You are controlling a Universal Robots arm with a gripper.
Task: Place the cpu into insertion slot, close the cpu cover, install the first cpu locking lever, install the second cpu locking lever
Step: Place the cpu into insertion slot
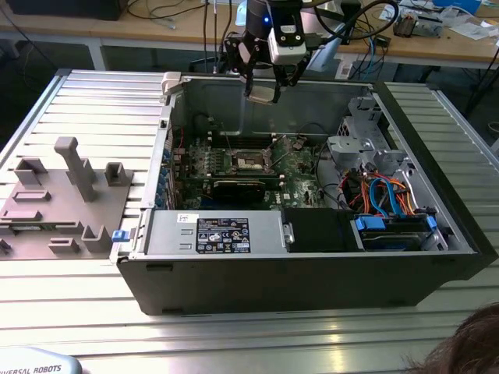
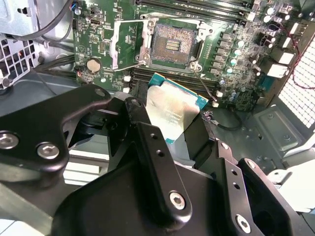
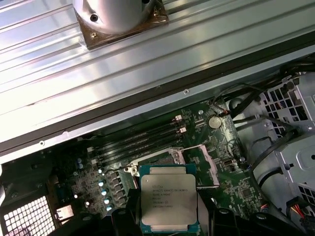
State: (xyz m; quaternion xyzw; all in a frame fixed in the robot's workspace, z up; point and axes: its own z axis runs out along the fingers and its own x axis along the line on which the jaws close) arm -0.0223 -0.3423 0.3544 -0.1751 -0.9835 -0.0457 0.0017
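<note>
My gripper [image 1: 263, 90] hangs above the open computer case, shut on the cpu [image 1: 263, 94]. In the second wrist view the cpu [image 2: 172, 110] is a silver-topped square with a green edge, clamped between two black fingers [image 2: 136, 112]. The insertion slot [image 2: 172, 43] lies open on the green board beyond it, dark with a silvery rim. The cpu cover [image 2: 126, 44] stands flipped open beside the slot, and thin wire levers [image 2: 204, 81] stick out near the slot's corners. In the first wrist view the cpu [image 3: 169, 196] hides most of the insertion slot [image 3: 158, 160]. In the exterior view the slot [image 1: 251, 161] is well below the gripper.
The case's metal walls [image 1: 168, 132] ring the board. A drive cage [image 1: 355, 139] and coloured cables [image 1: 387, 195] fill the exterior view's right, a boxed power unit [image 1: 222, 234] the near side. Long black card slots [image 3: 142, 137] run beside the slot. A grey fixture tray [image 1: 62, 202] lies outside.
</note>
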